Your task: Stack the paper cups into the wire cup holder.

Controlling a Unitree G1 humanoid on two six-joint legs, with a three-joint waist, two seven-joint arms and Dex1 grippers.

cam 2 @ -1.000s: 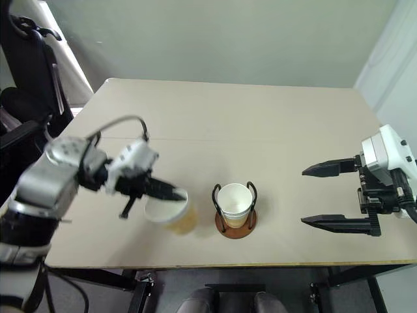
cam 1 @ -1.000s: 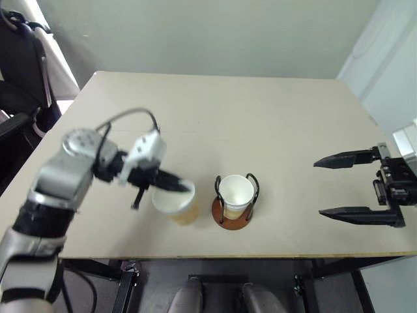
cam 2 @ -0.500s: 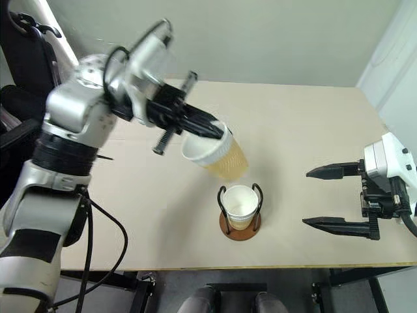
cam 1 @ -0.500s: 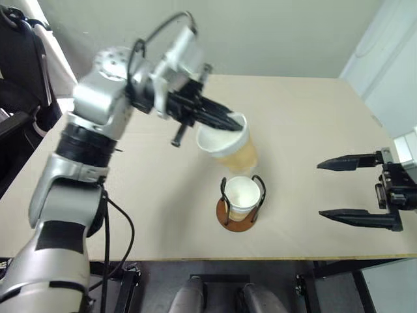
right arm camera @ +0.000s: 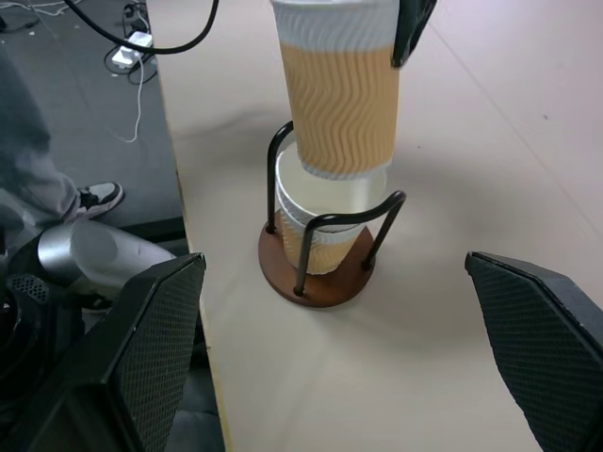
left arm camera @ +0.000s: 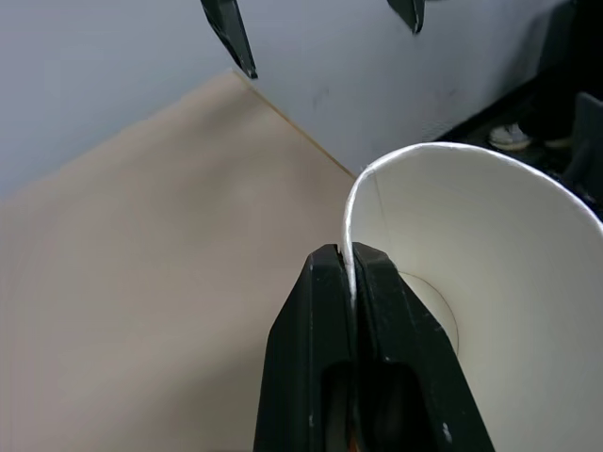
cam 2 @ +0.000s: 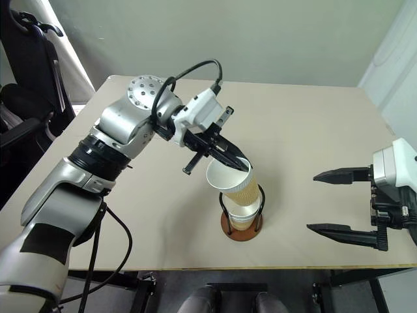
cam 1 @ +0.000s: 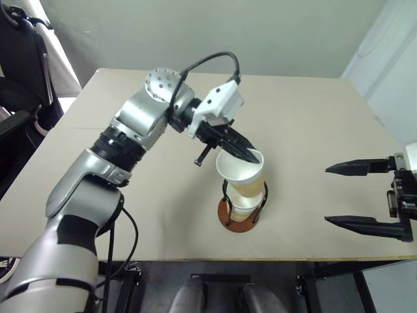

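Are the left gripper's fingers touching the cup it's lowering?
Touching: the left wrist view shows both fingers pinched on the cup rim.

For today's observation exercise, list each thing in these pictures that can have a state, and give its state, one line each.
Left gripper: shut on the rim of the held paper cup.
Held paper cup: upright, its bottom entering the cup below.
Paper cup in the wire cup holder: seated upright.
Wire cup holder: standing on the table.
Right gripper: open, empty.
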